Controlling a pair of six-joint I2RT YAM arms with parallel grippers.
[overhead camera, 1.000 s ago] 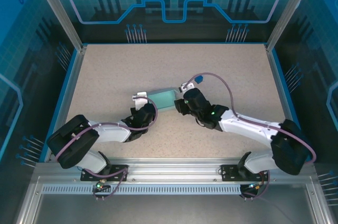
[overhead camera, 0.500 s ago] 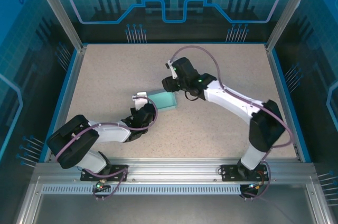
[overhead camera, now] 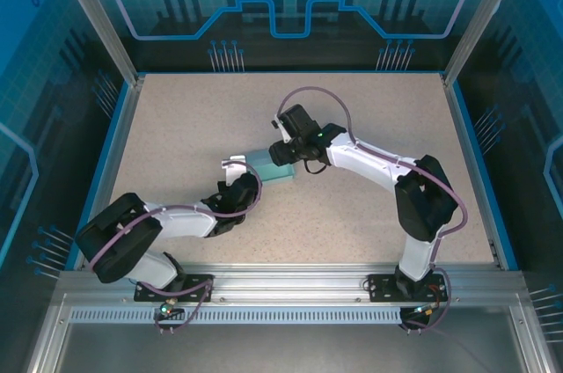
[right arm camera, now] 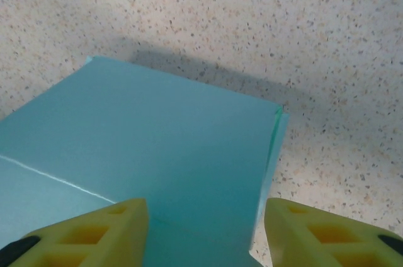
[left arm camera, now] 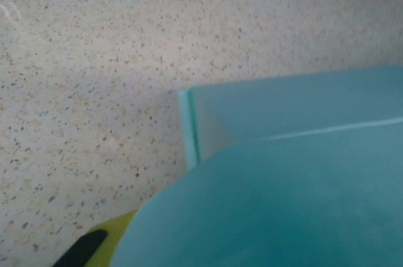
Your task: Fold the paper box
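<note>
The paper box (overhead camera: 266, 167) is pale sky-blue card lying mid-table. My left gripper (overhead camera: 240, 181) is at its near-left end. In the left wrist view a curved flap of the box (left arm camera: 283, 204) covers the jaws, and one yellow finger (left arm camera: 113, 234) shows at the lower left. My right gripper (overhead camera: 281, 154) hovers over the box's far-right end. In the right wrist view its jaws (right arm camera: 206, 220) stand open, straddling the box's (right arm camera: 157, 147) right part. The right finger (right arm camera: 327, 229) is clear of the card's edge.
The speckled beige table (overhead camera: 193, 118) is bounded by a blue rim (overhead camera: 119, 140) and metal posts. The right arm (overhead camera: 378, 166) arches across the right half. An aluminium rail (overhead camera: 281, 281) runs along the near edge.
The right arm has swung from the box's right side round to its far side, and its gripper is now over the box. The left arm has stayed put.
</note>
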